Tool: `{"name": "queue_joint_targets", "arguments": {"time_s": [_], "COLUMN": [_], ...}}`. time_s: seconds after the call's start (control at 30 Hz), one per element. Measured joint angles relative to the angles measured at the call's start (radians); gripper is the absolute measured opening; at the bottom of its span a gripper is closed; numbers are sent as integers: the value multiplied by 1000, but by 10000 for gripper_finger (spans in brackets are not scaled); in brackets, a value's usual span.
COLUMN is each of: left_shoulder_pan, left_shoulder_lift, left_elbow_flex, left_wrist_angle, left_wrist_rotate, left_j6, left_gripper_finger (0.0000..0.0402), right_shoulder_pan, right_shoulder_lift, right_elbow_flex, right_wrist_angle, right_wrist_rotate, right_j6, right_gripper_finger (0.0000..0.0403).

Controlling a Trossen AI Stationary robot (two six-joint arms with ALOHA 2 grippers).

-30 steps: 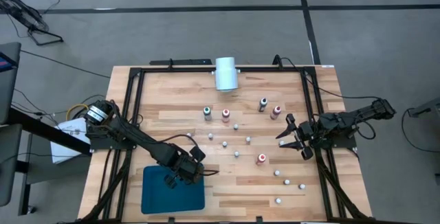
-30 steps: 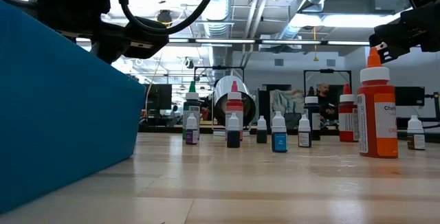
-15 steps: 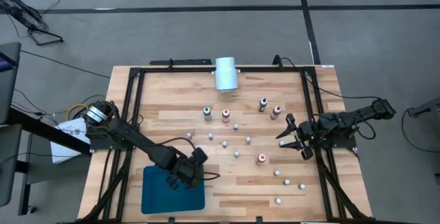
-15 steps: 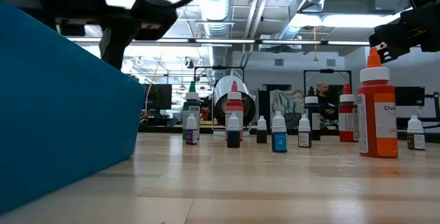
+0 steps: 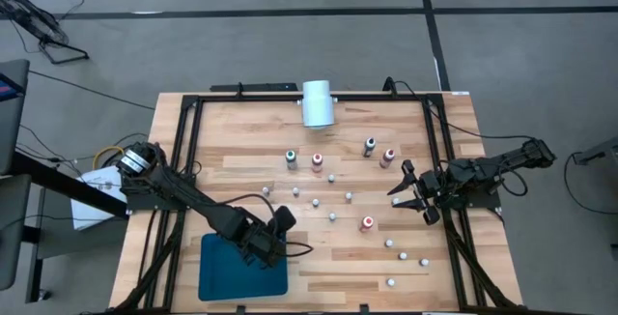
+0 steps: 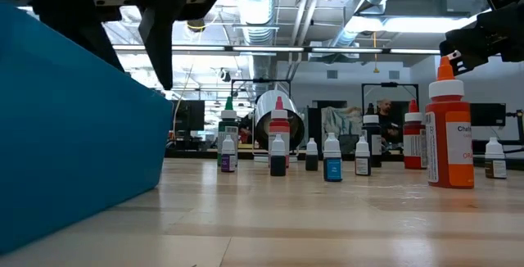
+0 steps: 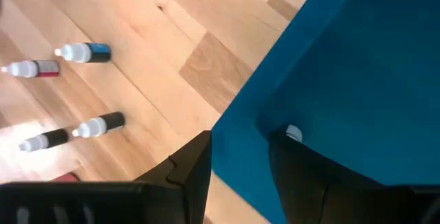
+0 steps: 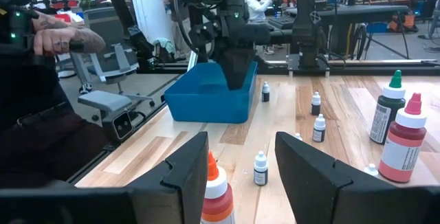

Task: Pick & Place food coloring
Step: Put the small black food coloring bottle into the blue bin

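Note:
Several tiny white-capped food coloring bottles (image 5: 331, 197) stand upright on the wooden table, with taller ones (image 5: 317, 161) behind them. My left gripper (image 7: 239, 155) hangs open over the far right corner of the blue tray (image 5: 217, 272), pointing steeply down, with nothing between its fingers. Inside that tray corner a small white cap (image 7: 293, 133) shows, its body hidden behind my finger. My right gripper (image 5: 399, 182) waits open and level at the table's right edge.
A white cylinder (image 5: 318, 102) lies at the table's far edge. A larger orange bottle (image 5: 367, 223) stands right of centre. Black frame rails (image 5: 188, 141) run along the table's sides. A person's hand (image 8: 65, 40) shows beyond the table.
My left gripper has risen above the tray's corner, shifted slightly toward the table's right edge, and rolled at the wrist. The bottles on the table have stayed where they were.

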Motion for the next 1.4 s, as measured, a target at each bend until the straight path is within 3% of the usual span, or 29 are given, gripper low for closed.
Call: {"name": "queue_joint_targets", "arguments": {"time_s": [0.57, 0.97, 1.4], "left_shoulder_pan": [9, 57, 144], "left_shoulder_lift": [-136, -205, -233], "left_elbow_flex": [-91, -189, -196], "left_wrist_angle": [17, 27, 21], "left_wrist_rotate": [-3, -70, -77], "left_j6": [-75, -203, -265], "left_gripper_finger": [137, 137, 137], "right_shoulder_pan": [0, 0, 0], "right_shoulder_lift": [0, 0, 0], "right_elbow_flex": [0, 0, 0], "right_wrist_angle": [0, 0, 0], "right_wrist_rotate": [0, 0, 0], "right_j6": [0, 0, 0], "right_gripper_finger": [159, 159, 159]}}
